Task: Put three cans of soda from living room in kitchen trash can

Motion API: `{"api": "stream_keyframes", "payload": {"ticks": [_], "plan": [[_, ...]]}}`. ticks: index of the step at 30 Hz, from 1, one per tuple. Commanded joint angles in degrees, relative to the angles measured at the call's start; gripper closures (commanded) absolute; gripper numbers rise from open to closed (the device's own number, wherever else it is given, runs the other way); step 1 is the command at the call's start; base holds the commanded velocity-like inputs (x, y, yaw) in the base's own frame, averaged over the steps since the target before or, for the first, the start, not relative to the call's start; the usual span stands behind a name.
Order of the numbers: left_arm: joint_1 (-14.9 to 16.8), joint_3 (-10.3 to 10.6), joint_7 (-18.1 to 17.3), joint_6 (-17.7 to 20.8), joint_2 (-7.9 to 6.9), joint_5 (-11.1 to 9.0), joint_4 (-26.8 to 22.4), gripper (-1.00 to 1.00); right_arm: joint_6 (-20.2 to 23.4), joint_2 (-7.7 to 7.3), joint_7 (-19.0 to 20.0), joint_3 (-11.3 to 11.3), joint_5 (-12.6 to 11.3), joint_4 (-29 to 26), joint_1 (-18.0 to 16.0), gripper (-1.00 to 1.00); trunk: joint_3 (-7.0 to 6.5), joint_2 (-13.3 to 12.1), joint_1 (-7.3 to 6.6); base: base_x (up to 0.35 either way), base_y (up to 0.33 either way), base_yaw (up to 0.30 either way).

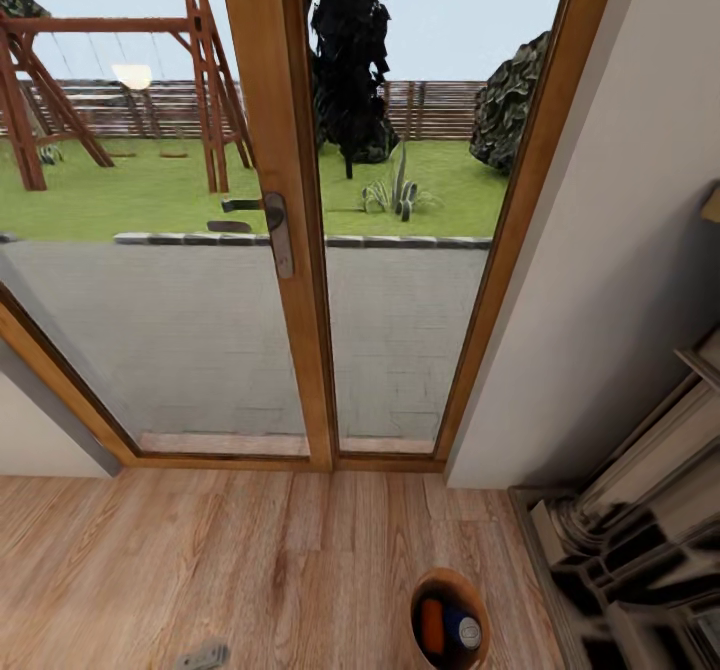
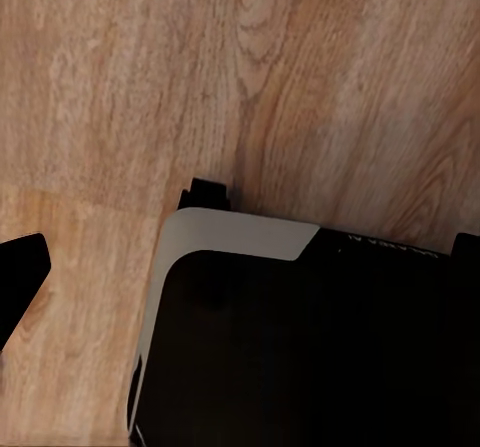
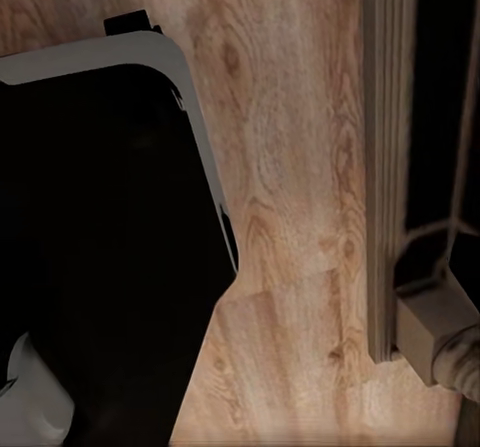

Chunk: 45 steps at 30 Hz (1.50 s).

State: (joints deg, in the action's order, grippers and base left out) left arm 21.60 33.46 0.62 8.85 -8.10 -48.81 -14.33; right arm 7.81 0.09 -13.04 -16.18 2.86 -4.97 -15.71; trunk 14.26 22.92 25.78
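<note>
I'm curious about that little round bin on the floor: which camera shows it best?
The head view: the bin stands on the wood floor with an orange can and a blue can inside. Both wrist views show floorboards and the robot's dark base instead.

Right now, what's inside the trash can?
In the head view, the trash can on the wood floor holds an orange soda can and a dark blue one with a pale top. The picture's lower edge crops the bin, so a third can cannot be confirmed.
</note>
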Motion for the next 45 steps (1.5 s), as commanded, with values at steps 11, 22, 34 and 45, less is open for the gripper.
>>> {"api": "stream_keyframes", "payload": {"ticks": [11,22,34,45], "plan": [[-0.62,-0.05,0.00,-0.05,-0.04,-0.05,0.00,-1.00,0.01,0.00,-0.05,0.01,-0.04,0.12,0.38,-1.00,0.00,0.00,0.00,0.000,0.000,0.000],[-0.82,-0.06,0.00,-0.06,-0.03,-0.06,0.00,-1.00,0.02,0.00,-0.04,0.01,-0.06,0.13,0.63,-1.00,0.00,0.00,0.00,0.000,0.000,0.000],[-1.75,-0.12,0.00,0.00,-0.10,-0.18,0.01,-1.00,0.02,0.00,-0.06,0.03,-0.19,1.16,0.68,-1.00,0.00,0.00,0.00,0.000,0.000,0.000],[-4.24,-0.13,0.00,0.11,-0.14,-0.15,0.04,-1.00,0.02,0.00,-0.06,0.01,-0.19,3.51,0.68,-1.00,0.00,0.00,0.00,0.000,0.000,0.000]]}}
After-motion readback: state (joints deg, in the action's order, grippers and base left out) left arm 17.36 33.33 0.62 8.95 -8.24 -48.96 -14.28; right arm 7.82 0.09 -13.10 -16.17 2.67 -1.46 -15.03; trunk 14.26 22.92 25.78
